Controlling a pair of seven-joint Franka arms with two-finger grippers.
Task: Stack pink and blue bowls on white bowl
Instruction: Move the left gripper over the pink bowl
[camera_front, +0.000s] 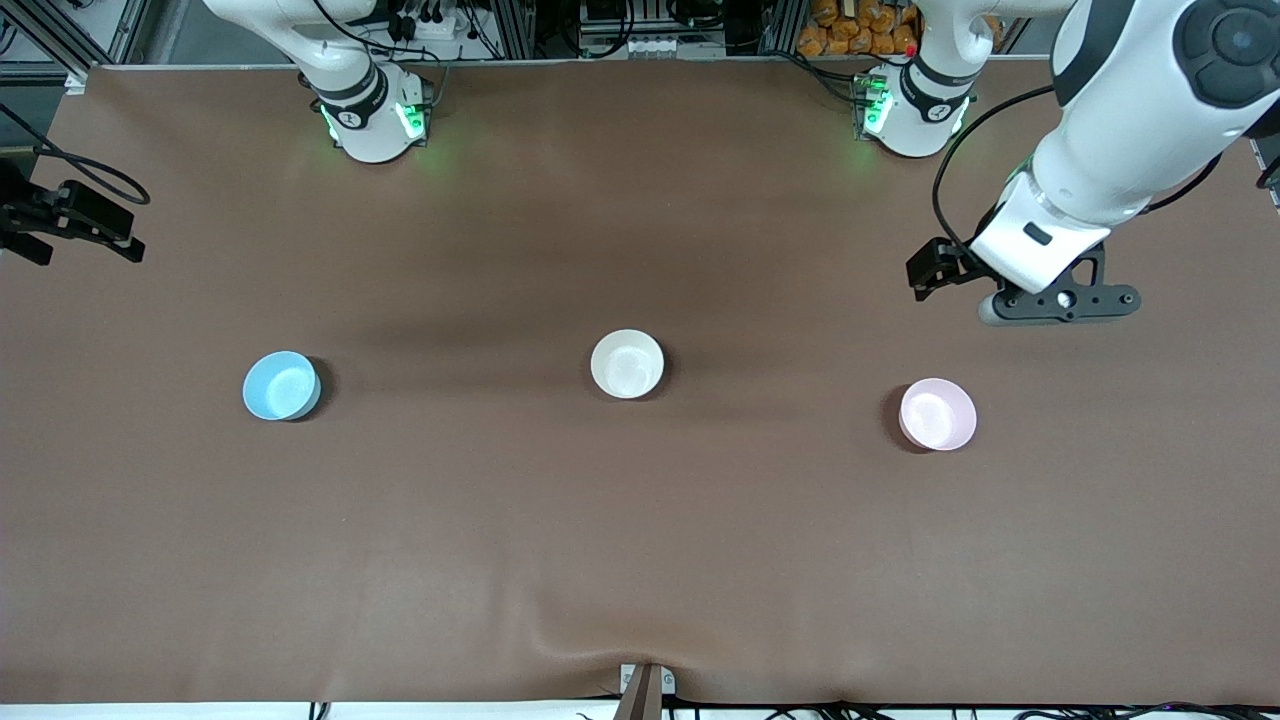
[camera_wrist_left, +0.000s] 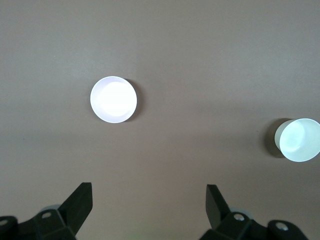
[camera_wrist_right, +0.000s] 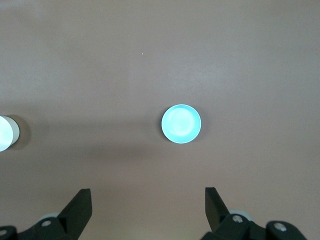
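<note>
Three bowls sit apart in a row on the brown mat. The white bowl (camera_front: 627, 364) is in the middle. The blue bowl (camera_front: 281, 385) is toward the right arm's end and the pink bowl (camera_front: 937, 414) toward the left arm's end. My left gripper (camera_front: 1060, 300) hangs open and empty over bare mat beside the pink bowl. Its wrist view shows the gripper (camera_wrist_left: 149, 200), the pink bowl (camera_wrist_left: 113, 99) and the white bowl (camera_wrist_left: 299, 140). My right gripper (camera_front: 70, 215) is high at the table's edge, open and empty. Its wrist view shows the gripper (camera_wrist_right: 148, 202), the blue bowl (camera_wrist_right: 181, 123) and the white bowl (camera_wrist_right: 6, 132).
The brown mat (camera_front: 640, 540) covers the whole table. The two arm bases (camera_front: 375, 115) (camera_front: 910, 110) stand along its farthest edge. A small bracket (camera_front: 645, 685) sits at the nearest edge.
</note>
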